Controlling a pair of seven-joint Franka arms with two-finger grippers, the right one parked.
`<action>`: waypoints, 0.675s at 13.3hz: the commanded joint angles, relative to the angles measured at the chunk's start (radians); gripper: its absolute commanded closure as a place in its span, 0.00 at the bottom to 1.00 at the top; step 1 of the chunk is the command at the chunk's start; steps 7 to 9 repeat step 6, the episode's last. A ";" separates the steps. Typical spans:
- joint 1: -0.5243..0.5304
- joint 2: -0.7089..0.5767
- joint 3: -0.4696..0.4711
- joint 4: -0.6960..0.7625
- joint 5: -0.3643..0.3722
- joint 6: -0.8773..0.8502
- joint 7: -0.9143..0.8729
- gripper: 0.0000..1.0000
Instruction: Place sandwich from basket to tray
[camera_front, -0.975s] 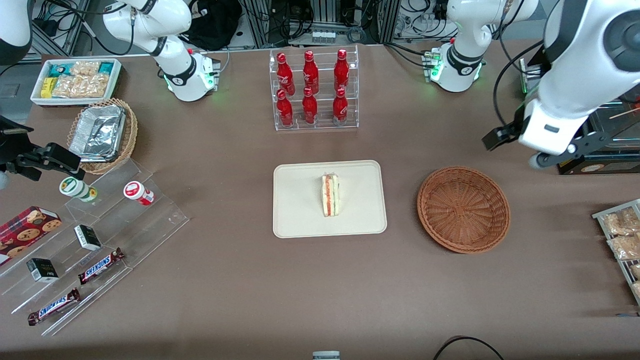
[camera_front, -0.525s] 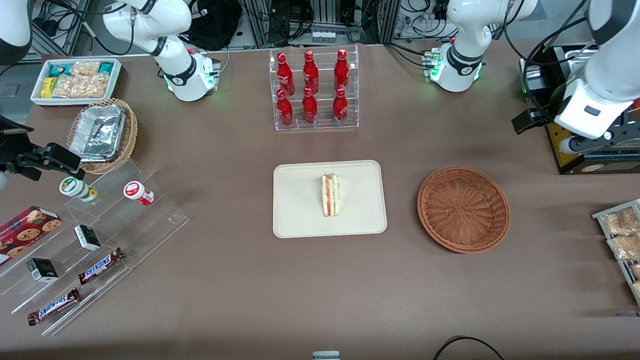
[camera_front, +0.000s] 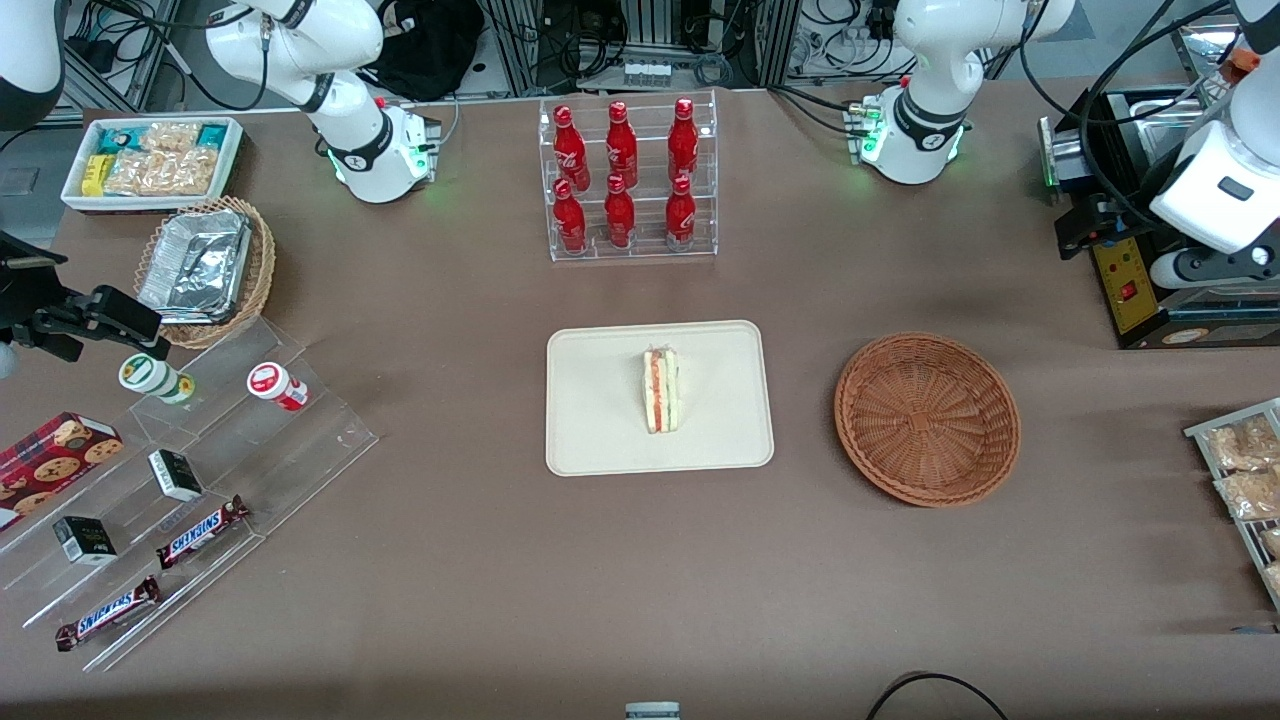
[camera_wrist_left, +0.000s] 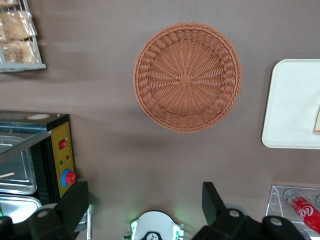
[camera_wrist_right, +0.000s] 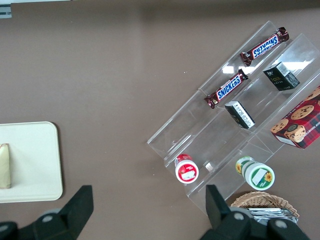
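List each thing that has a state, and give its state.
sandwich: lying on the tray
tray: holds the sandwich
basket: empty
tool: open, empty, up above the table at the working arm's end
bottles: upright in the rack

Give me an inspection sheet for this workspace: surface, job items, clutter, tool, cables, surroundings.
Surface: brown table, one black cable loop at the edge nearest the front camera.
Sandwich: lying on the tray, filling edge showing.
Basket: holds nothing, stands apart from the tray, toward the working arm's end.
Clutter: cola bottles in a clear rack; tan basket with foil containers; white bin of snacks; acrylic steps with Snickers bars, small boxes and cups; cookie box; packet rack.
Tool: open, holding nothing, raised above the table's working-arm end, clear of the basket.
Cables: bundles at both arm bases.
Surroundings: small oven beside the tool; equipment racks past the table.
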 joint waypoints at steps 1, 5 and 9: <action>0.007 0.001 0.000 0.013 0.017 0.017 0.011 0.00; 0.008 0.001 -0.001 0.013 0.021 0.014 0.008 0.00; 0.008 0.001 -0.001 0.013 0.015 0.009 0.008 0.00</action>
